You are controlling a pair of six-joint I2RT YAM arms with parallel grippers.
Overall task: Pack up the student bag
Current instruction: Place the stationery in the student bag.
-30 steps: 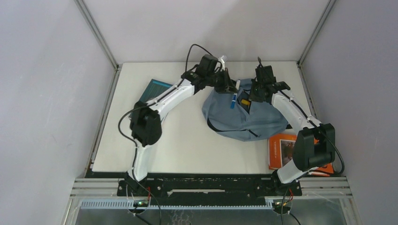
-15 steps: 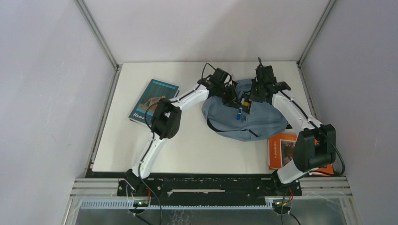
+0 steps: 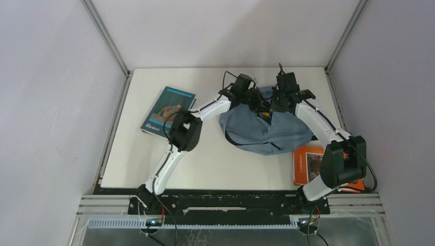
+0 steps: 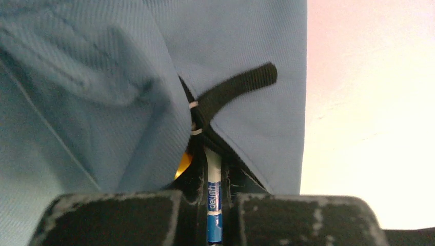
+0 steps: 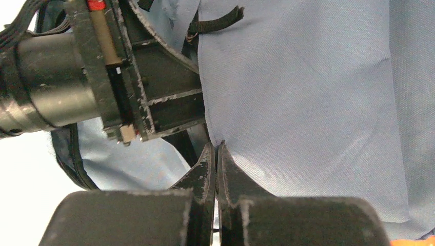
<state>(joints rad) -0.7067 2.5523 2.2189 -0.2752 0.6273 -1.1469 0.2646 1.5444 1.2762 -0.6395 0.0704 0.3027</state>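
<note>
**A:** From overhead, where is the soft grey-blue fabric student bag (image 3: 267, 130)?

**B:** It is slumped on the white tabletop (image 3: 215, 159), toward the far right, and both arms meet over its far edge. A teal-covered book (image 3: 167, 110) lies well apart to its left. An orange-covered book (image 3: 308, 164) sits just beside its near right corner.

**A:** Can you read either grip from up there?

**B:** No, they're too small and crowded together. The left wrist camera settles one. The left end effector (image 4: 213, 171) is pinching a slim white-and-blue pen (image 4: 213, 192). The pen's far end runs into a dark gap in the student bag, just under a black webbing tab (image 4: 237, 88). A yellow object (image 4: 183, 163) shows inside that gap, but I cannot tell what it is.

**A:** And the right one?

**B:** Its own camera shows the right end effector (image 5: 216, 156) pressed together on a fold of the bag's fabric at the lip of the opening. That view also catches the left end effector from the side, close against the opening, with the bag's black zipper line curving below it. The left camera, nose-down in the cloth, shows none of that.
</note>
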